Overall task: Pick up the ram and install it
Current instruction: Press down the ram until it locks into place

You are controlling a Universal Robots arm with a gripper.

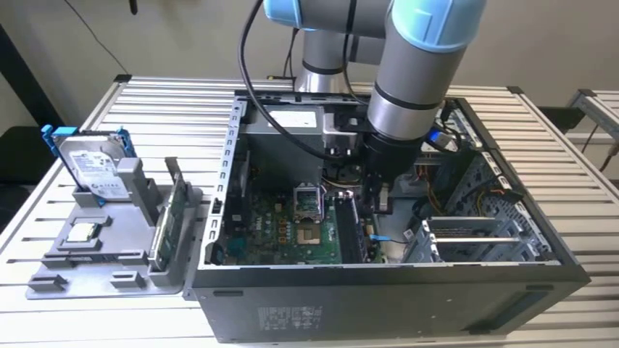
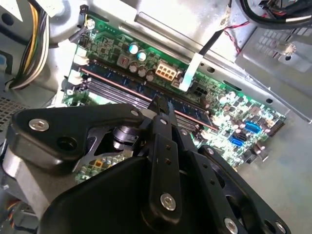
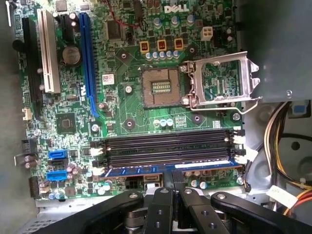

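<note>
A slatted aluminium work table (image 1: 541,156) is sitting in front of a plain beige wall (image 1: 184,36) in the exterior view. Even light is falling across it. A second slatted table (image 1: 601,109) is standing at the exterior view's right.

- In the exterior view the arm (image 1: 411,80) covers the back of the computer case (image 1: 387,304), and the claw (image 1: 372,190) is sunk among dark parts, so its fingers cannot be made out.
- In both wrist views the claw's black linkage (image 2: 161,185) hides the near strip of the motherboard (image 3: 126,97).
- The ram (image 3: 168,169) seems to lie in the slot nearest the claw; whether it is fully seated cannot be told.
- The bench (image 1: 164,109) is cut off at the picture's edges.
</note>
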